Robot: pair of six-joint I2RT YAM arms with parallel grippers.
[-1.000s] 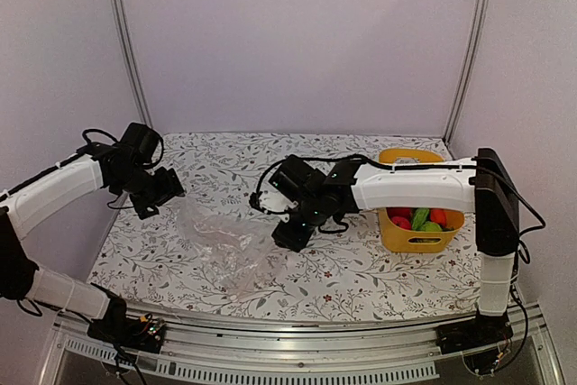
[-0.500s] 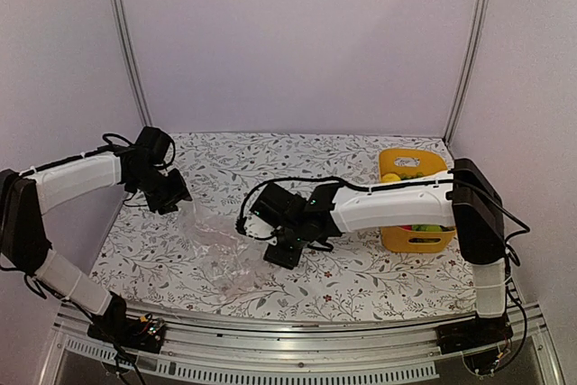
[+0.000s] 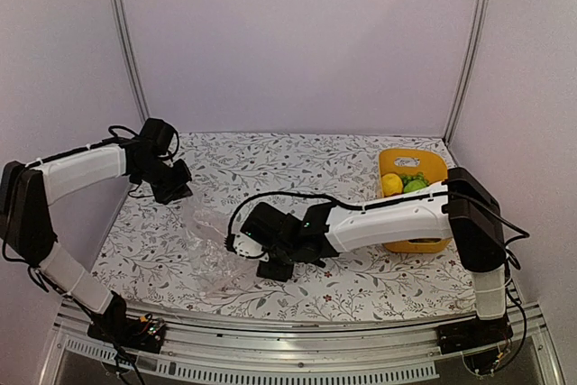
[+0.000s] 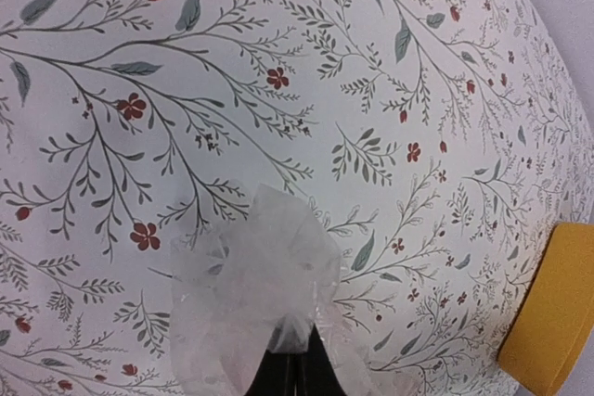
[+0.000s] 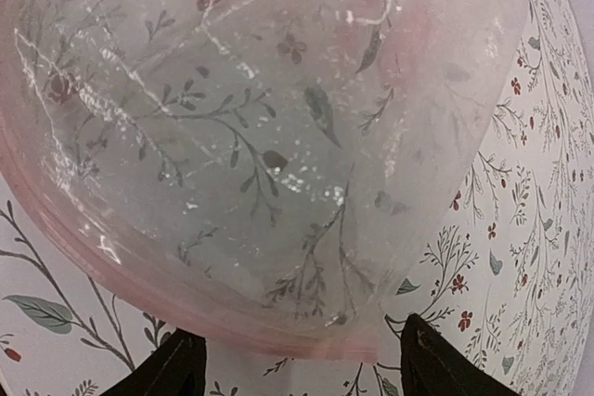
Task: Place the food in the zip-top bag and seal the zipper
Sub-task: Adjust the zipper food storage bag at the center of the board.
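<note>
Bag-opening stage. Left pincer (image 4: 295, 373) is clenched on a corner of the zip-top bag (image 4: 251, 294). Right pincer (image 5: 302, 366) is released, straddling the bag's edge. The next move likely calls for nipping one layer only. The food (image 3: 403, 185) lies in the basket (image 3: 410, 158).

Robot lab test cell: plain lilac walls (image 3: 297, 33), aluminium frame posts (image 3: 123, 42), floral-cloth table (image 3: 270, 155), left arm (image 3: 81, 169), right arm (image 3: 388, 214) bolted to near rail (image 3: 297, 362).

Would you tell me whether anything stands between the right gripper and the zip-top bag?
Nothing visible does. In the right wrist view, the pinkish edge of the zip-top bag lies directly ahead of the open right gripper, with only tablecloth around it. The left gripper pinches another part of the bag, clear of that path.
</note>
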